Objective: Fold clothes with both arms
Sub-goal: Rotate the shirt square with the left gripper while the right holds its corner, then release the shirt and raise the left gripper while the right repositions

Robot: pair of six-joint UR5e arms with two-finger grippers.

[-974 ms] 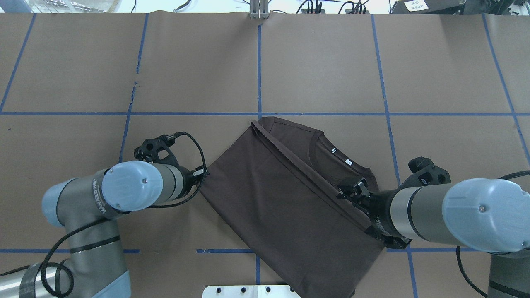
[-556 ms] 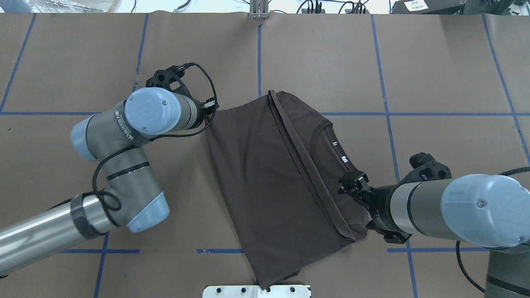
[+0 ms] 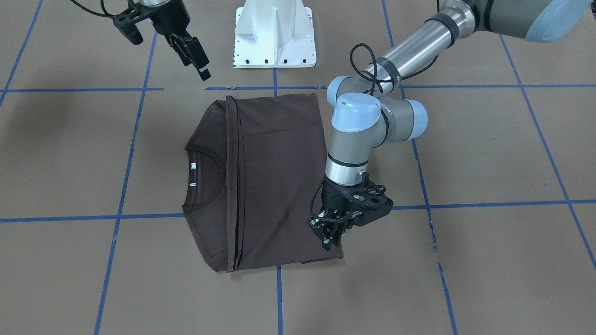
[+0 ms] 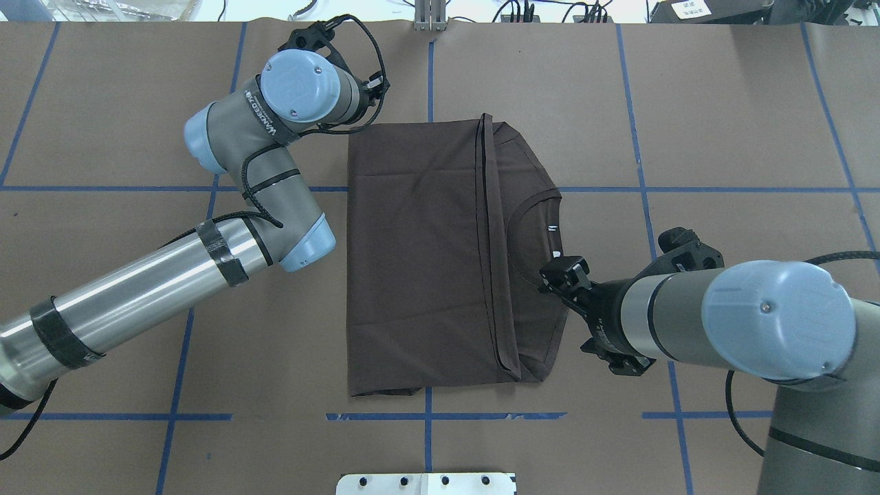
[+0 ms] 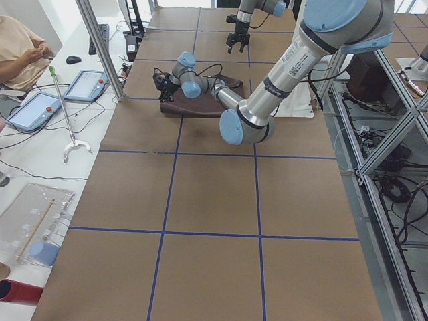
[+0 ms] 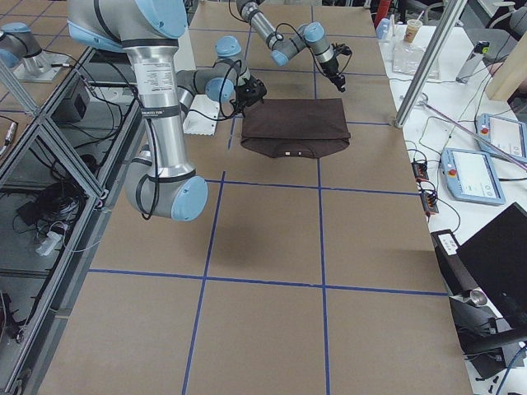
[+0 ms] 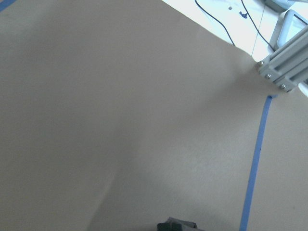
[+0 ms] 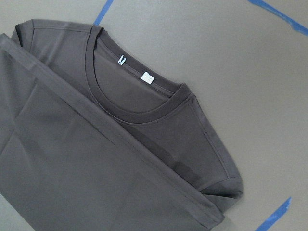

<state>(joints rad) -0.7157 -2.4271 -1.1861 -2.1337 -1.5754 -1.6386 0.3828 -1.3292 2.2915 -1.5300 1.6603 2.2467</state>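
Note:
The dark brown T-shirt (image 4: pixel 419 254) lies flat on the paper-covered table, folded lengthwise into a rectangle. Its collar (image 3: pixel 219 179) and white neck labels (image 4: pixel 552 229) face my right arm. My left gripper (image 3: pixel 328 237) points down at the far corner of the T-shirt (image 3: pixel 274 177) on my left, with its fingers just starting to open and holding no cloth. In the overhead view the wrist hides that gripper. My right gripper (image 3: pixel 198 63) hangs above the table near the collar side, open and holding nothing. The right wrist view looks down on the T-shirt (image 8: pixel 96 159) with no fingers in the picture.
The white pedestal base (image 3: pixel 274 37) stands at the table's near edge, just behind the T-shirt. Blue tape lines (image 4: pixel 639 189) grid the brown paper. A metal post (image 4: pixel 430 17) rises at the far edge. A person (image 5: pixel 20 47) sits at a side desk beyond the table's left end.
My left gripper swept toward the far side with the shirt's corner, swinging the T-shirt round until it is square with the tape grid. My right gripper stayed open near the collar.

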